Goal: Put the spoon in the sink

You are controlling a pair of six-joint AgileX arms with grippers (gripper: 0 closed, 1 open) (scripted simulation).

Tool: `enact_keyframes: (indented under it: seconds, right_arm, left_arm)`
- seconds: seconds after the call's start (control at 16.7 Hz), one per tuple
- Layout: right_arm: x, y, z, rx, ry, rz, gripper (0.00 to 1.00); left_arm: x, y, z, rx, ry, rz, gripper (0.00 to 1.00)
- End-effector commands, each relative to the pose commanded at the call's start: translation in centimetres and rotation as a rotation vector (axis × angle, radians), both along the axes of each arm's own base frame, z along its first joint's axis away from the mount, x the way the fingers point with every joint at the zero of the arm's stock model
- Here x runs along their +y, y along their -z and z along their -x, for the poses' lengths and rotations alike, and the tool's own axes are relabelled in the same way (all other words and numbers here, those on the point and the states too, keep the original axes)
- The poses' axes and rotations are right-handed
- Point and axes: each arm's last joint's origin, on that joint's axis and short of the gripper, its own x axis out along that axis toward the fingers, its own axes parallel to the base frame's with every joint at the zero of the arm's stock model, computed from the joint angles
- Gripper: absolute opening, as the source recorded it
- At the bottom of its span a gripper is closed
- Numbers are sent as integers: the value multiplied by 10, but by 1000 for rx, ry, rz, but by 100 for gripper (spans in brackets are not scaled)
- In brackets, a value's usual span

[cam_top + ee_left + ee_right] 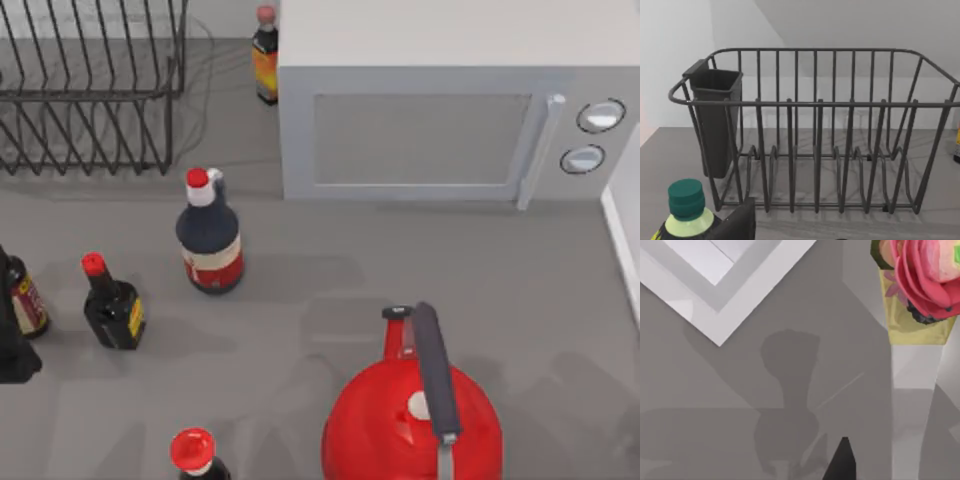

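Spoon: its place cannot be told, so the step in hand is judged to be a search, and no reach should be made until the spoon is found.

The microwave (420, 120) stands at the back of the table, with two dials and no writing. The rack (815, 102) stands at the back left, with a dark cup hung on one end. The red kettle (390, 430) sits at the front, right of centre. A white rim (740, 300) lies below the right gripper (840, 465), beside a flower (920, 275); it may be the sink's edge, but that is not certain, and it should be confirmed before anything is dropped there.

The bottles come next: a dark bottle (208, 235) with a white and red label, a small bottle (112, 305) with a yellow label, and a green-capped bottle (686, 200) just beside the left gripper (735, 225). Nothing on any label can be read.

Whether either gripper is released or clenched cannot be told. Any sweep should be kept high and slow, since the bottles are judged easy to topple.
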Motion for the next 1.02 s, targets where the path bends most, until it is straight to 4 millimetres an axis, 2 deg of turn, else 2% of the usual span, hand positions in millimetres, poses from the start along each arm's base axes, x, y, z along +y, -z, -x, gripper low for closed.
enact_keyframes:
  seconds: [0.12,0.24,0.36,0.6,0.84,1.02]
  right_arm:
    - [-2,-4,-15,23,7,-2,0]
    - [-5,-9,-39,50,11,-4,0]
    - [-9,-16,-70,74,13,-7,0]
    - [-20,-28,-145,79,14,-8,0]
    - [-33,-23,-210,65,16,-9,0]
    - [-41,-11,-240,43,14,-9,0]
  left_arm:
    - [0,0,0,0,0,0,100]
    - [0,0,0,0,0,0,100]
    - [0,0,0,0,0,0,100]
    - [0,0,0,0,0,0,100]
    - [0,0,0,0,0,0,100]
    - [0,0,0,0,0,0,100]
